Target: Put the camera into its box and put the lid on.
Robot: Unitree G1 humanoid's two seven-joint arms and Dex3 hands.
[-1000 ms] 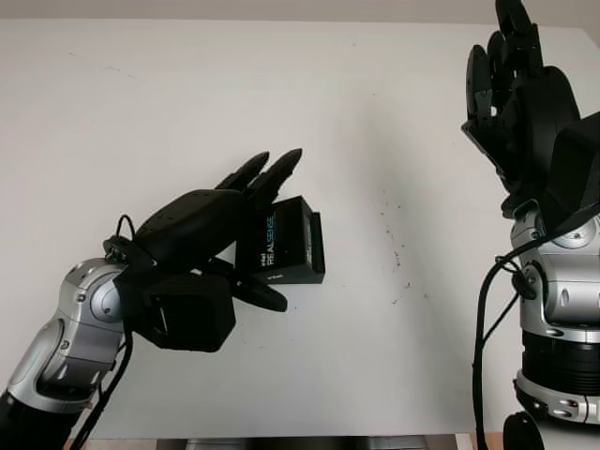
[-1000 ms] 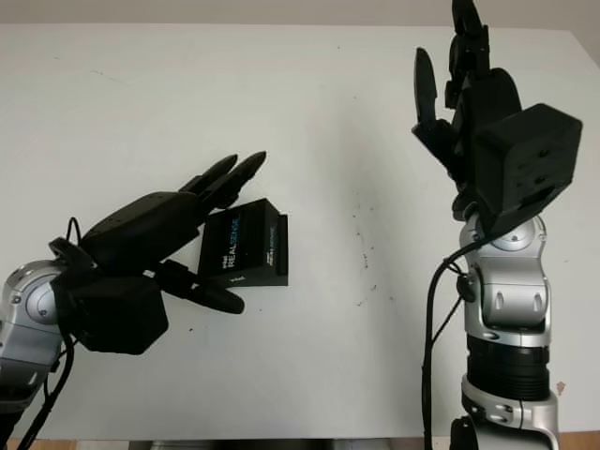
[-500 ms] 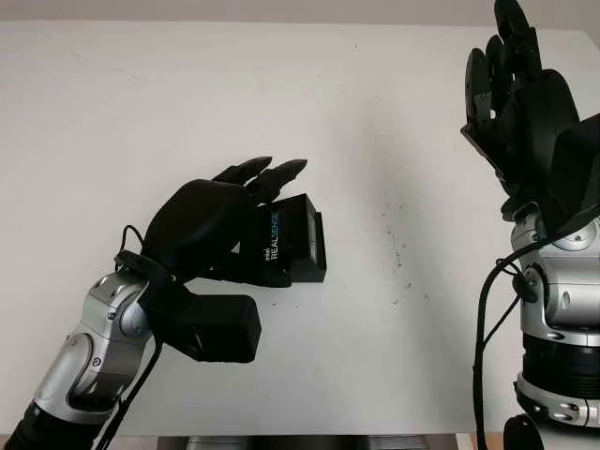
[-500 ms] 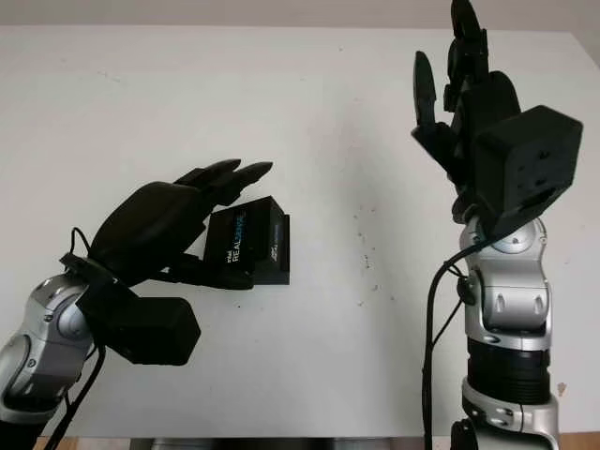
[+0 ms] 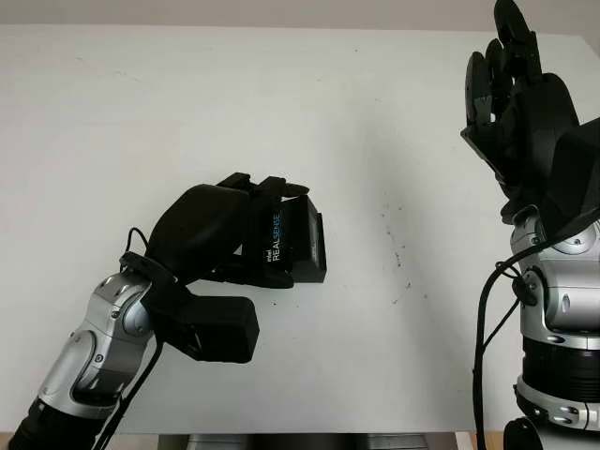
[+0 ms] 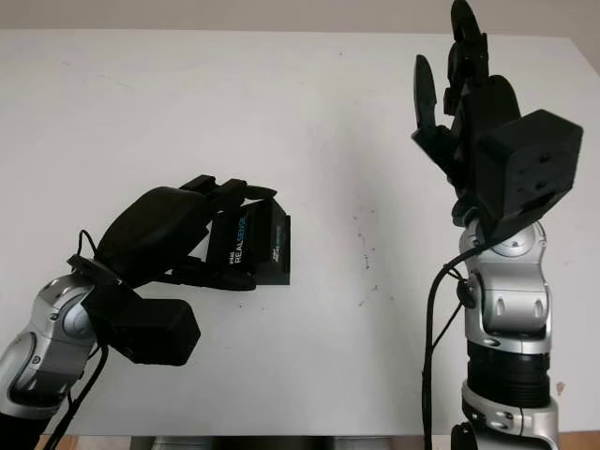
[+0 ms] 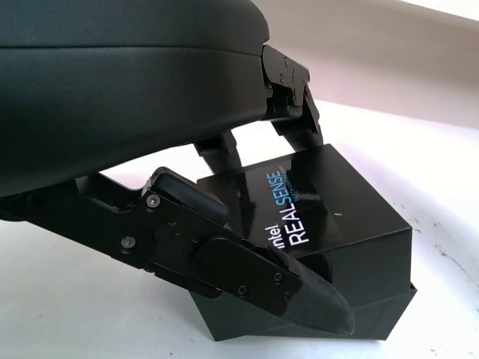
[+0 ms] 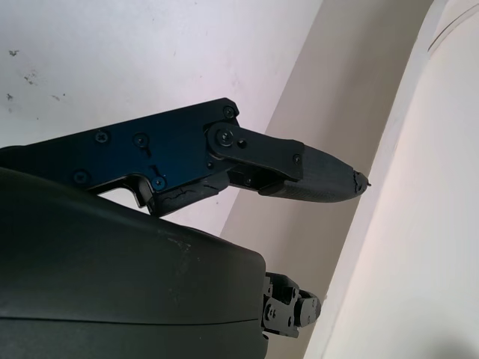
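A black camera box (image 5: pixel 298 246) printed REALSENSE stands on the white table (image 5: pixel 187 94), left of the middle, its lid sitting over the base. My left hand (image 5: pixel 269 232) covers it from the left. The fingers (image 7: pixel 288 90) curl down over the box's far top edge and the thumb (image 7: pixel 284 288) presses along its near side, so the hand is closing on the box (image 7: pixel 329 232). The box still touches the table. My right hand (image 6: pixel 459 94) is raised upright at the right, open and holding nothing. No camera shows outside the box.
Small dark specks (image 5: pixel 398 253) mark the table to the right of the box. The table's far edge (image 5: pixel 281 24) runs along the top. My right forearm (image 6: pixel 506 319) stands tall at the right side.
My left hand's fingers, stretched out above the box a second ago, have curled down over its top, and the thumb is closing against it. The right hand has not moved.
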